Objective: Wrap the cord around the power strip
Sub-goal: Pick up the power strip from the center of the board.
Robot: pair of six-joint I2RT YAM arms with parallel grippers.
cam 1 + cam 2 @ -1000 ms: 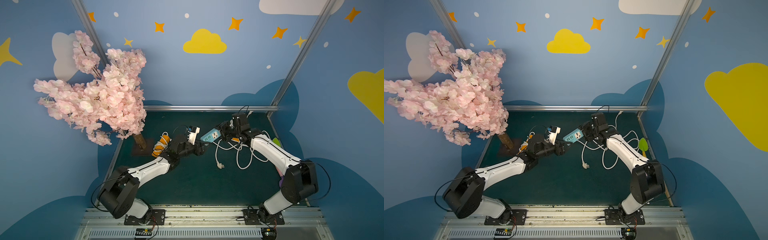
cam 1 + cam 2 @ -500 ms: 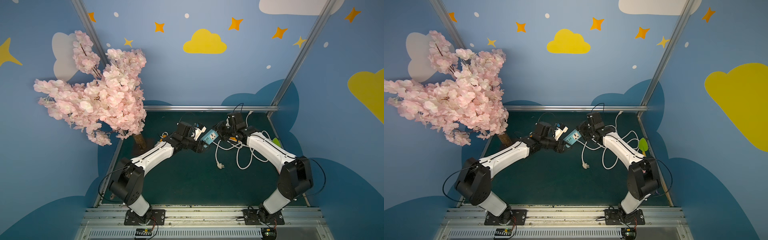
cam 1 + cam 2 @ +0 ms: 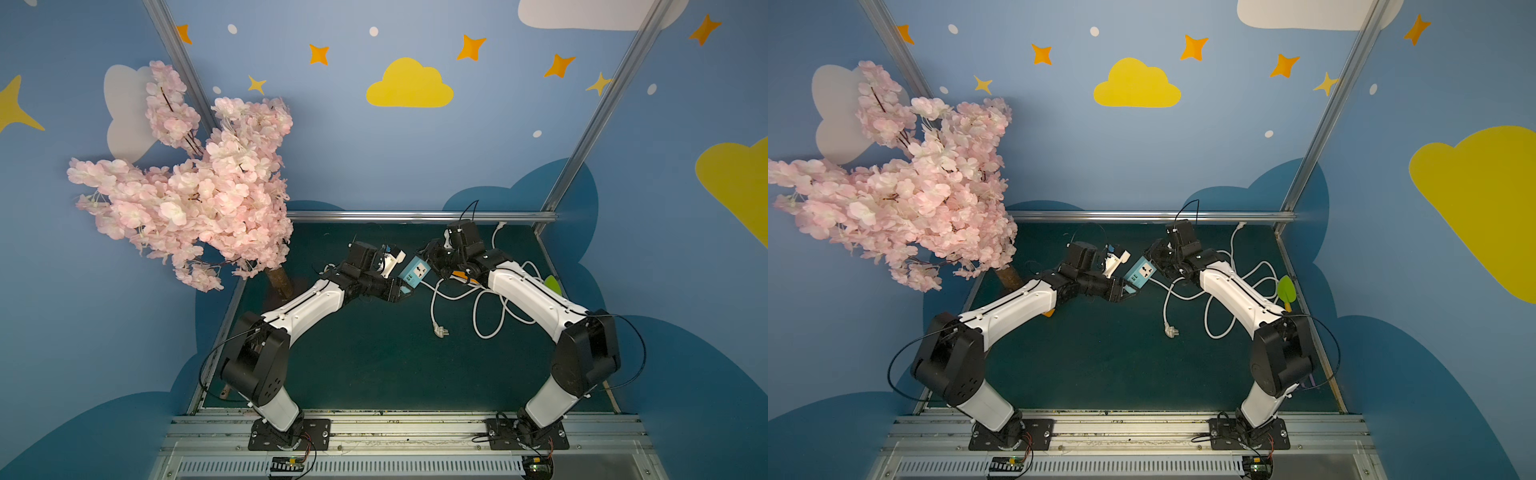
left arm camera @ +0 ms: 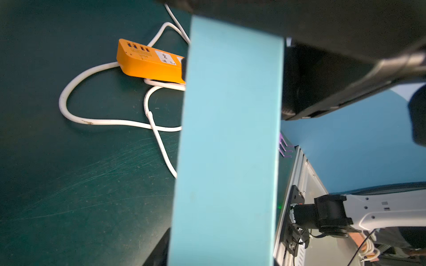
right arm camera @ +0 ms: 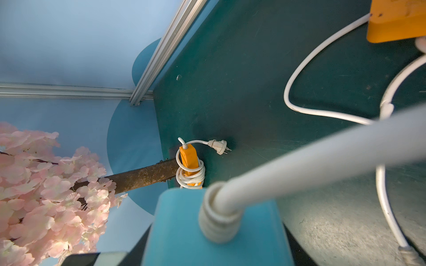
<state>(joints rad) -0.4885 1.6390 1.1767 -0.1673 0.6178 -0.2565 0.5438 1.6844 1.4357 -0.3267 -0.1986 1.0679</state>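
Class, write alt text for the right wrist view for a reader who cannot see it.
Close up, a blue power strip with a white cord leaving its end. Beyond, on the green mat, an orange strip wrapped in its cord lies by a blossom tree's trunk.

Light blue power strip (image 3: 413,272), white cord (image 5: 322,159), dark green table (image 3: 374,353).

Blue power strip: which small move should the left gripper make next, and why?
Probably close the left gripper firmly on the blue power strip: its jaws straddle the free end, the right gripper holds the cord end, and the white cord is unwrapped.
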